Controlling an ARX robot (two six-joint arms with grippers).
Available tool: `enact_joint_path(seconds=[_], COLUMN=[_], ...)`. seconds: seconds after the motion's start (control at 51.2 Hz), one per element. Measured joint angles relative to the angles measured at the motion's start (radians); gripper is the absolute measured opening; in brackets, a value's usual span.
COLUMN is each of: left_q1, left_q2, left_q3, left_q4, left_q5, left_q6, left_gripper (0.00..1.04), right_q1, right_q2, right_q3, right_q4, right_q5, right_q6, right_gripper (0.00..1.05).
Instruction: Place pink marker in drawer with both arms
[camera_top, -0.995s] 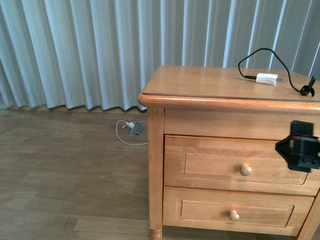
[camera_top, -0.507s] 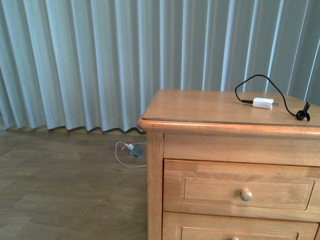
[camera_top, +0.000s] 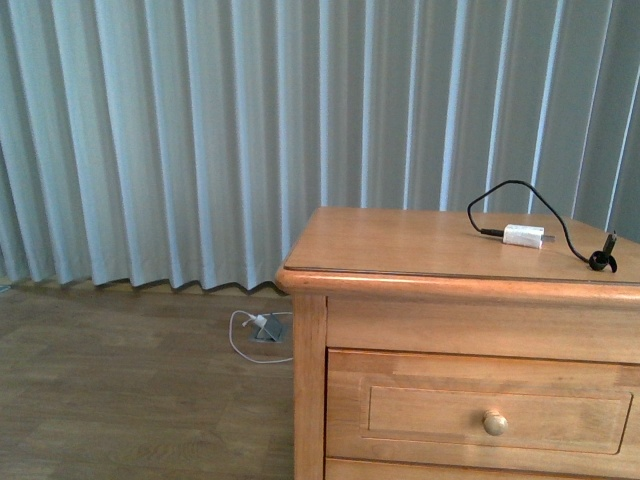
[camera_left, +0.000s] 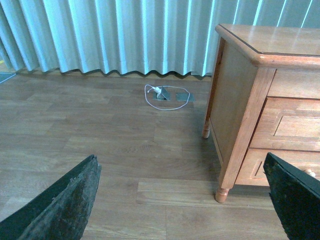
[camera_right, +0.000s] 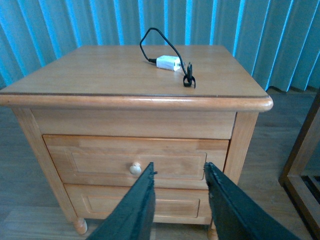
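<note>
The pink marker shows in no view. The upper drawer of the wooden nightstand is shut, with its round knob showing. It also shows in the right wrist view and partly in the left wrist view. My right gripper is open and empty, in front of the drawer's face and to the right of the knob. My left gripper is open wide and empty over the floor, to the left of the nightstand. Neither arm shows in the front view.
A white charger block with a black cable lies on the nightstand top. The lower drawer is shut. A white cable and floor socket lie by the curtain. A wooden frame stands right of the nightstand.
The front view has swung upward, so the nightstand sits lower in the picture. The black gripper seen at its right edge one second ago is out of that view.
</note>
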Motion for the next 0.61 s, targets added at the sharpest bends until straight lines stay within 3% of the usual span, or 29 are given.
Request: enact_joint_path(seconds=[0.156,0.605], left_q1=[0.000,0.000], left_q2=[0.000,0.000], left_q3=[0.000,0.000], left_q4=[0.000,0.000], left_q5=[0.000,0.000], left_q6=[0.000,0.000], left_gripper=[0.99,0.99], right_q1=[0.000,0.000], right_q2=[-0.069,-0.253], right_q3=[-0.061,-0.158], right_q4=[-0.001,-0.086], right_q5=[0.000,0.000], right_q6=[-0.008,-0.007], right_gripper=[0.01,0.01])
